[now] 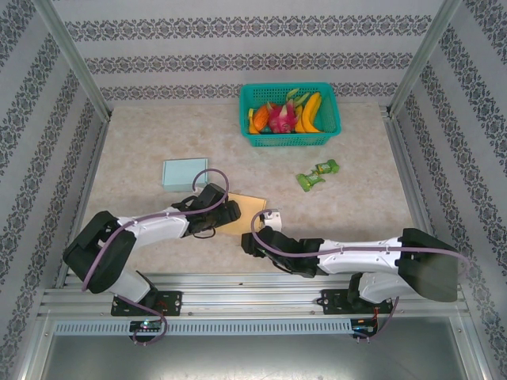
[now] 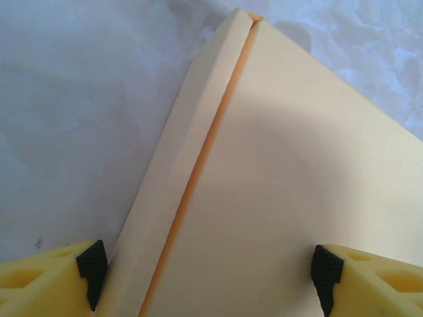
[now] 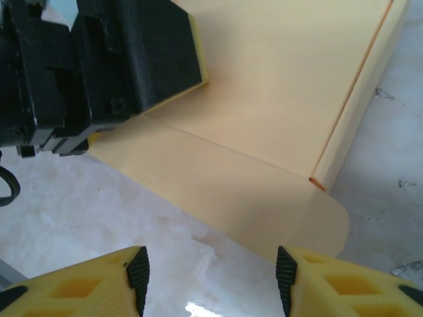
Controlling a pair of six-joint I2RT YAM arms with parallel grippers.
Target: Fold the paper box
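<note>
Holds the left end effector (image 2: 210,274) spread wide, low over the paper box (image 2: 284,172), flat on the bench (image 2: 66,99) right beneath. Holds the right end effector (image 3: 211,274) spread too, empty, rounded flap (image 3: 264,205) just ahead. Shows one thin side strip (image 2: 192,132) folded up; looks like most folds done.

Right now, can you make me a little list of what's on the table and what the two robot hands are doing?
box: flat on the table, one narrow side flap already folded up
left gripper: open, straddling the box's creased edge
right gripper: open, over the table, just short of the box's round flap
basket: far side, full of fruit
blue tray: just beyond the left gripper
two green packets: lying apart, right of the box
</note>
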